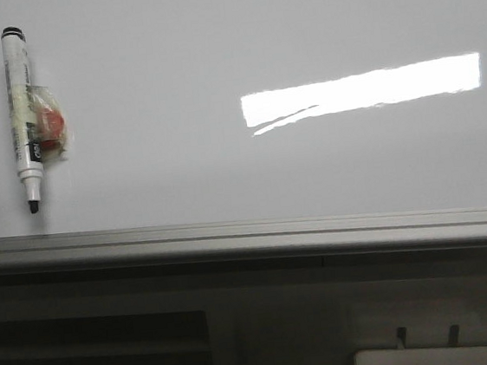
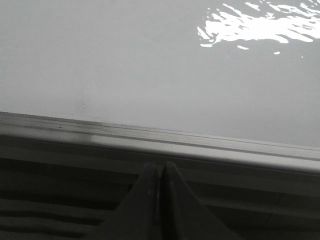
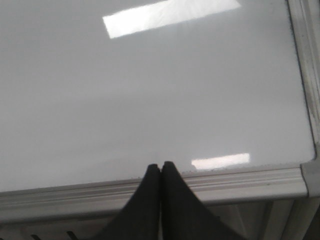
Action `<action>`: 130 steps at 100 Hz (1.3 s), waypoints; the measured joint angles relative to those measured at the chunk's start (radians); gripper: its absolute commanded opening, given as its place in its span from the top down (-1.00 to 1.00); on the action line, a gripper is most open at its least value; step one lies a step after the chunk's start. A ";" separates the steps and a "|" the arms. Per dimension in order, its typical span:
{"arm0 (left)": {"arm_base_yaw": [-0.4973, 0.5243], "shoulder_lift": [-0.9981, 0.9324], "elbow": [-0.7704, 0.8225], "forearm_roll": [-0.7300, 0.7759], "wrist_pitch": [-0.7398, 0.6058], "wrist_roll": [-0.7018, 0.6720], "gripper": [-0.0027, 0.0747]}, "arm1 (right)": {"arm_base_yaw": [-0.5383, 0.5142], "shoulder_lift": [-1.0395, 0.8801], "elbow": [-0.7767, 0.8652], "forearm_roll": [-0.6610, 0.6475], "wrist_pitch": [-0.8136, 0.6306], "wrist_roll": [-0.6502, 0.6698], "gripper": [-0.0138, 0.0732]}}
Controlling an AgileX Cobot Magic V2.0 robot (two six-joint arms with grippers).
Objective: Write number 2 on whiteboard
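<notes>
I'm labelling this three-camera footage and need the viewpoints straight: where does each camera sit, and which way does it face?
Front view: looks forward over the whiteboard, showing the marker lying on it and the lower edge rail; none of the robot shows.
Left wrist view: on the left arm, facing the board across the rail; the left gripper shows, shut.
Right wrist view: on the right arm, facing the board's corner; the right gripper shows, shut.
All three share the board, rail and light reflection.
</notes>
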 measured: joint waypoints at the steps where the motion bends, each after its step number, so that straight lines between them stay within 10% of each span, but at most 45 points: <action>1: 0.000 0.000 0.000 0.000 0.000 0.000 0.98 | 0.000 0.000 0.000 0.000 0.000 0.000 0.82; 97: 0.000 0.000 0.000 0.013 0.000 0.000 0.98 | 0.000 0.000 0.000 -0.004 0.000 0.000 0.82; 130: 0.000 0.000 0.000 0.021 -0.248 0.000 0.98 | 0.000 0.000 0.000 -0.043 -0.084 0.000 0.82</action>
